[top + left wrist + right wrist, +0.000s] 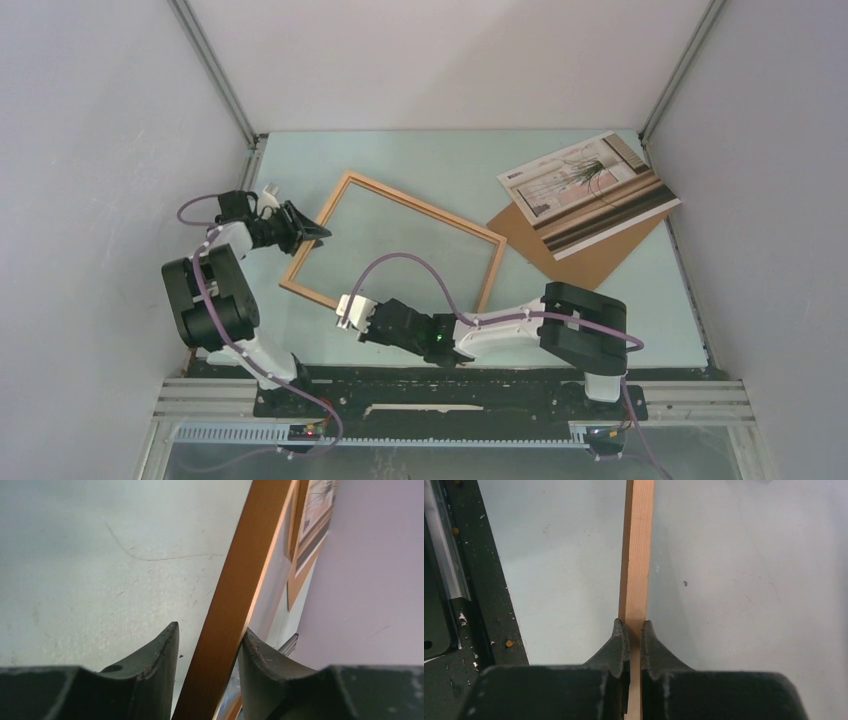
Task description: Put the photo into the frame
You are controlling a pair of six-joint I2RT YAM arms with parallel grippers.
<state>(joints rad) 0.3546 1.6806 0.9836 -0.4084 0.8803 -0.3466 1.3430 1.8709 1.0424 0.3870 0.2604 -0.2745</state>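
Note:
The frame (420, 205), a thin light-brown wooden rectangle, lies skewed at mid-table. My right gripper (345, 310) is shut on its near rail. In the right wrist view both fingers press the pale wood (639, 540) at the gripper (634, 622). My left gripper (315, 232) straddles the frame's left rail (240, 570). There one finger of the gripper (210, 627) touches the rail, and a strip of table shows beside the other. The photo (590, 190), white-bordered with dark stripes, lies at the far right, also seen as the photo (317, 515).
A plain brown backing board (585, 262) lies under the photo at the far right. Enclosure walls stand close on the left, back and right. A black base plate (479, 605) and metal rails (450, 400) run along the near edge. A purple cable (410, 262) arcs over the frame.

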